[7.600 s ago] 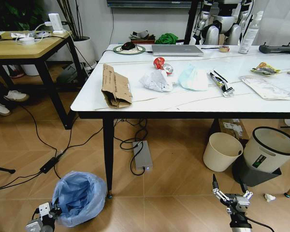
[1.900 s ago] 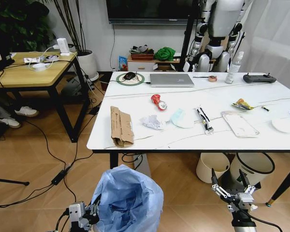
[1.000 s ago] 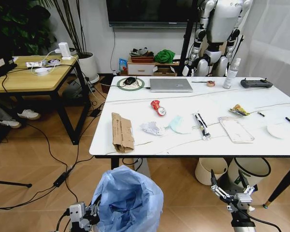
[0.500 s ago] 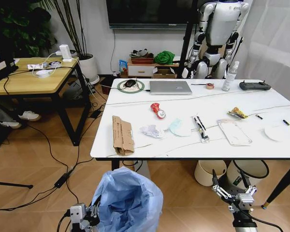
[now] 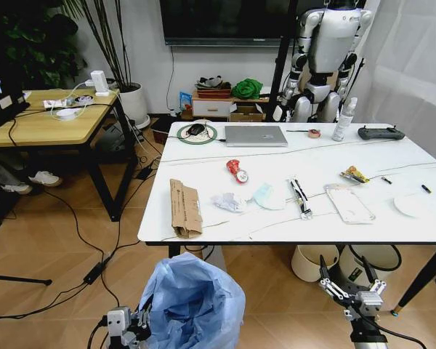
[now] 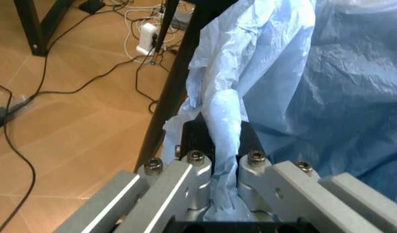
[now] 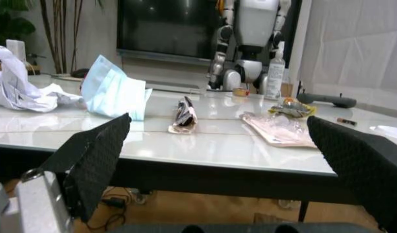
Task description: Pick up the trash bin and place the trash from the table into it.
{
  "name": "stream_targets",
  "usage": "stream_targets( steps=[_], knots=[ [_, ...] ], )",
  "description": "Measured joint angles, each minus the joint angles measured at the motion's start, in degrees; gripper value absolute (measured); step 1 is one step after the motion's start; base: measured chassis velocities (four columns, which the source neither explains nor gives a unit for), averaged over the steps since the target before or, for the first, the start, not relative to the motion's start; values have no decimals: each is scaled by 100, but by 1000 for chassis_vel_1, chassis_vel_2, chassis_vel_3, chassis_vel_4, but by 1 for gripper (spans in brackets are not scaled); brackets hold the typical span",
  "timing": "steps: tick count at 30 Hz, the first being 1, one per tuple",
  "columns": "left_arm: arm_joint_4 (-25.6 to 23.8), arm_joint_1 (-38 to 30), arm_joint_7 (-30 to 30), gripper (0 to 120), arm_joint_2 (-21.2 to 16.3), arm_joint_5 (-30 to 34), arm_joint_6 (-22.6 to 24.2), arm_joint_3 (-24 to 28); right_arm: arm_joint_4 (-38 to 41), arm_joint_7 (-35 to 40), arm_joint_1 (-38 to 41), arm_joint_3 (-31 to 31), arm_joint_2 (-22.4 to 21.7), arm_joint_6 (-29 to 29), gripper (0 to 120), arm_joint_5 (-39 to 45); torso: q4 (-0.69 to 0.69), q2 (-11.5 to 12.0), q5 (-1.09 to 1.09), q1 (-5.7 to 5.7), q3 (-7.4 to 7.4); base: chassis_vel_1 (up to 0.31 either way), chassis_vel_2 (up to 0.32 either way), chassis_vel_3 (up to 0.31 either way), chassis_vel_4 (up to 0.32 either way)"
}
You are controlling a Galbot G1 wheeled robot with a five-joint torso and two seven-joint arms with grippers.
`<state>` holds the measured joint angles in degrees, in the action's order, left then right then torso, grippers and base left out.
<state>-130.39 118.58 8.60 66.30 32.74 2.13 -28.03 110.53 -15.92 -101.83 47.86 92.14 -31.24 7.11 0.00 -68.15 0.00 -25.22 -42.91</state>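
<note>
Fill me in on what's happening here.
The left gripper is shut on the blue bag at the rim of the trash bin, holding it in front of the table. The right gripper hangs open and empty below the table's near edge. The trash lies on the tabletop: cardboard, red can, tissue, face mask and wrappers. None of it is in the bin yet.

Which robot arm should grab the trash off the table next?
Probably the right. The right gripper is open and free near the table; the left gripper is shut on the trash bin.
</note>
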Motion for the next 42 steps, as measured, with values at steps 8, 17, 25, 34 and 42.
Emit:
stream_targets(
  steps=[8,17,25,34,42],
  knots=[
    [-168,9,61,0,-3,-7,-255,86,9,-2,-12,-13,0,14,100,-4,-1,-134,0,-56,-78,0,0,0,0],
    [-114,-20,-75,0,34,-184,-191,21,10,-3,-14,-13,0,20,100,-5,-1,-120,0,-50,-72,0,0,0,0],
    [-113,-65,-212,0,62,-203,-1,-82,3,-3,-9,-40,0,22,100,-9,-1,-96,0,-39,-58,0,0,0,0],
    [-135,-94,-25,0,71,-180,141,-110,1,-3,-12,-36,0,25,100,-13,-1,-83,0,-34,-50,0,0,0,0],
    [-168,-115,45,0,60,-160,383,-156,9,-3,-30,-15,0,24,100,-22,-1,-69,0,-27,-43,0,0,0,0]
  ],
)
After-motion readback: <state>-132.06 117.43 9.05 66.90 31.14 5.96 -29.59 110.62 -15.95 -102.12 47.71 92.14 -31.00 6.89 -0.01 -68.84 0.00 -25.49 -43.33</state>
